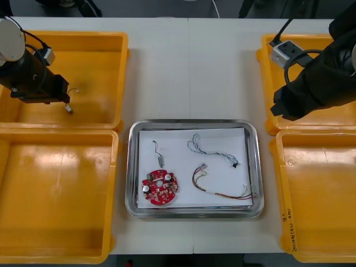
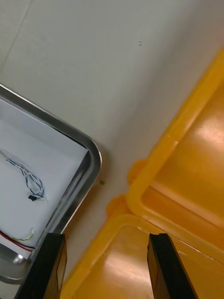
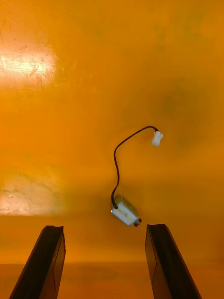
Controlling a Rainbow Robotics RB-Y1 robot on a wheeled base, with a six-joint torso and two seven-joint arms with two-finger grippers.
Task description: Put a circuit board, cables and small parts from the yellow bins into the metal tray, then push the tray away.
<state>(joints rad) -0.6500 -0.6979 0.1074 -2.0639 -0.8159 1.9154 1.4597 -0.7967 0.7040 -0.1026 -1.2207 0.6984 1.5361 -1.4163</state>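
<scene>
From the front we see the left gripper [image 1: 65, 103] low inside the far yellow bin [image 1: 105, 41] left of the metal tray [image 1: 253, 167], with a small metal part [image 1: 69, 109] just at its tips. The right arm [image 1: 317, 78] hangs over the bins right of the tray. In the tray lie a red circuit board [image 1: 160, 188], a blue and white cable [image 1: 211, 147], a red and yellow cable [image 1: 222, 188] and a second small part [image 1: 160, 161]. At the right wrist, the right gripper [image 2: 107, 268] is spread and holds nothing. It is above a bin rim beside the tray's corner. At the left wrist, the fingers [image 3: 46, 261] stand released, wide apart. The small metal part lies on the bin floor just ahead of the tips and between their lines, nearer one finger, untouched. Its black cable [image 3: 116, 163] curls away to a white plug [image 3: 157, 138].
</scene>
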